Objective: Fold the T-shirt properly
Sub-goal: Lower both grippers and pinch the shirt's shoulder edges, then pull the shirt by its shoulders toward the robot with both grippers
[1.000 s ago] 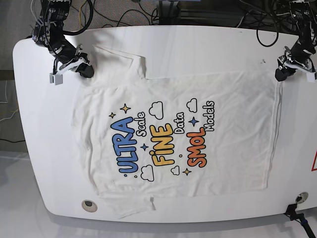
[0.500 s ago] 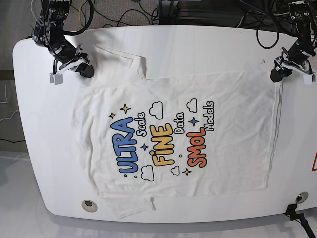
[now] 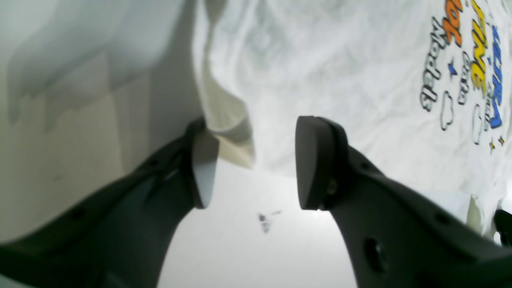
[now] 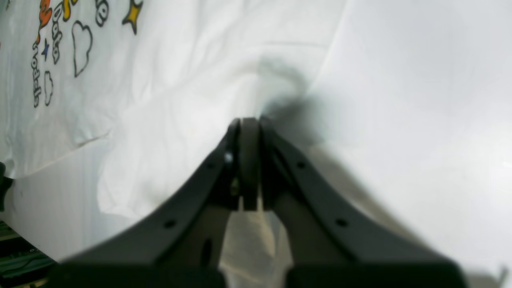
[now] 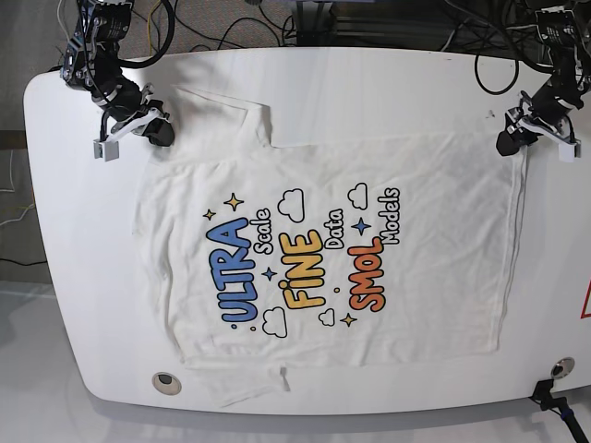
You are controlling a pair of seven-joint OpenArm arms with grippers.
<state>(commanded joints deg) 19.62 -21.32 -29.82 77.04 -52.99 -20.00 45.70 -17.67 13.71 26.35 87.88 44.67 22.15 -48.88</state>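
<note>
The white T-shirt (image 5: 323, 249) lies spread flat, print up, on the white table (image 5: 369, 83). My left gripper (image 5: 505, 143) is at the shirt's top right corner. In the left wrist view it (image 3: 250, 160) is open, with its fingers on either side of the folded hem corner (image 3: 230, 128). My right gripper (image 5: 164, 134) is at the shirt's top left edge beside the sleeve. In the right wrist view it (image 4: 249, 124) is shut, with its tips on puckered cloth (image 4: 160, 100).
Cables (image 5: 231, 28) run behind the table's far edge. A round grommet (image 5: 164, 379) sits near the front left edge. A small dark mark (image 3: 264, 222) is on the table just off the shirt's corner. A black clamp (image 5: 554, 397) sits at the front right.
My left gripper has moved left, onto the shirt's top right corner. My right gripper has barely shifted. The shirt lies as before.
</note>
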